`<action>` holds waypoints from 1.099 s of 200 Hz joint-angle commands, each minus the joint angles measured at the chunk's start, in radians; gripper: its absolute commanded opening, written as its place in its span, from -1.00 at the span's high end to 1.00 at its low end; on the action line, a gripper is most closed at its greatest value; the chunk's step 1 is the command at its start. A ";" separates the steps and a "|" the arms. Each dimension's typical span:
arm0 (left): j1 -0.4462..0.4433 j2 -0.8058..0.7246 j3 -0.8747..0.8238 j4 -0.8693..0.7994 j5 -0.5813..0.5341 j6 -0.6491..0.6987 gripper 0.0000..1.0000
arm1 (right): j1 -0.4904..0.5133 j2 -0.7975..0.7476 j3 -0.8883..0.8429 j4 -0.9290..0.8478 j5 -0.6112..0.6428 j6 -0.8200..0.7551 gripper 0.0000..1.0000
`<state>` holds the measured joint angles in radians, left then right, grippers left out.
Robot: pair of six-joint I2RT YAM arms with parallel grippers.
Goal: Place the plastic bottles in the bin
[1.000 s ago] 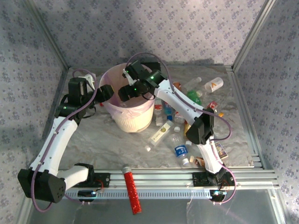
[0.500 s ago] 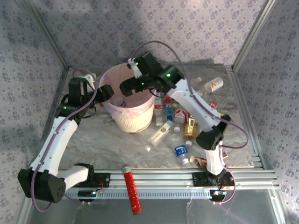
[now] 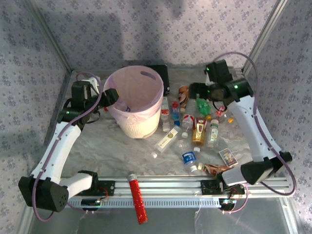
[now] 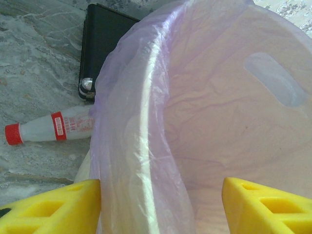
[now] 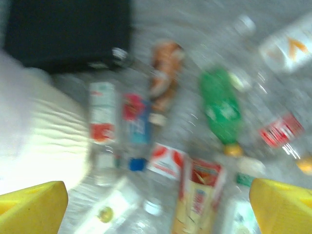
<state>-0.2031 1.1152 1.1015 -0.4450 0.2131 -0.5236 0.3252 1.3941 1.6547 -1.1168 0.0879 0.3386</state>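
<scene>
At the bottom corners of the right wrist view, note the right gripper [image 5: 158,204] spread wide, nothing between its yellow tips, poised over the plastic bottles [image 5: 134,122] strewn across the middle of that blurred frame. Settle on one target before descending. Favour the green bottle [image 5: 222,109] right of centre, seemingly with a little bare table [image 5: 195,58] beside it, over the crowded ones at lower centre. Turn the wrist to set the jaws across the short axis, come straight down, close on the body rather than the cap, and squeeze gently: thin plastic, likely to roll or slip. Lift clear before swinging left to the bin [image 3: 146,78], upper middle of the overhead view.

Outward from that claw [image 3: 195,89], trace the wrist at upper right, the long link running down the right edge, the elbow at lower right, then back to the base at the bottom.

At the bin's left rim, find the left gripper [image 3: 109,96] astride the wall, one yellow tip outside by the liner, one inside. Not pinched tight, merely straddling. Use it to steady the bin.
</scene>
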 commanded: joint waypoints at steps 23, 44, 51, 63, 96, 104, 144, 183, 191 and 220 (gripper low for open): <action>-0.007 0.004 0.009 -0.038 -0.026 0.036 -0.31 | -0.247 -0.138 -0.405 -0.024 -0.076 0.076 -0.86; -0.007 0.009 0.008 -0.036 -0.023 0.036 -0.32 | -0.343 -0.138 -0.595 0.092 -0.169 0.088 -0.80; -0.007 0.012 0.010 -0.036 -0.023 0.036 -0.32 | -0.359 -0.126 -0.629 0.128 -0.182 0.086 -0.78; -0.007 0.015 0.014 -0.039 -0.022 0.036 -0.32 | -0.365 -0.105 -0.663 0.171 -0.196 0.078 -0.75; -0.007 0.013 0.009 -0.040 -0.027 0.034 -0.32 | -0.368 -0.045 -0.713 0.242 -0.206 0.079 -0.76; -0.007 0.014 0.009 -0.039 -0.030 0.033 -0.31 | -0.371 -0.029 -0.725 0.255 -0.203 0.076 -0.77; -0.007 0.017 0.006 -0.043 -0.037 0.038 -0.32 | -0.390 0.032 -0.772 0.322 -0.204 0.065 -0.79; -0.007 0.021 0.007 -0.040 -0.035 0.038 -0.32 | -0.398 0.079 -0.790 0.367 -0.200 0.054 -0.70; -0.007 0.021 0.008 -0.041 -0.036 0.039 -0.32 | -0.397 0.085 -0.786 0.364 -0.198 0.048 -0.65; -0.007 0.015 0.009 -0.047 -0.043 0.040 -0.32 | -0.402 0.068 -0.778 0.353 -0.189 0.048 -0.40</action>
<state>-0.2043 1.1156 1.1019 -0.4450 0.2085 -0.5190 -0.0666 1.4734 0.8738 -0.7555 -0.1055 0.3931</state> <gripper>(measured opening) 0.659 0.732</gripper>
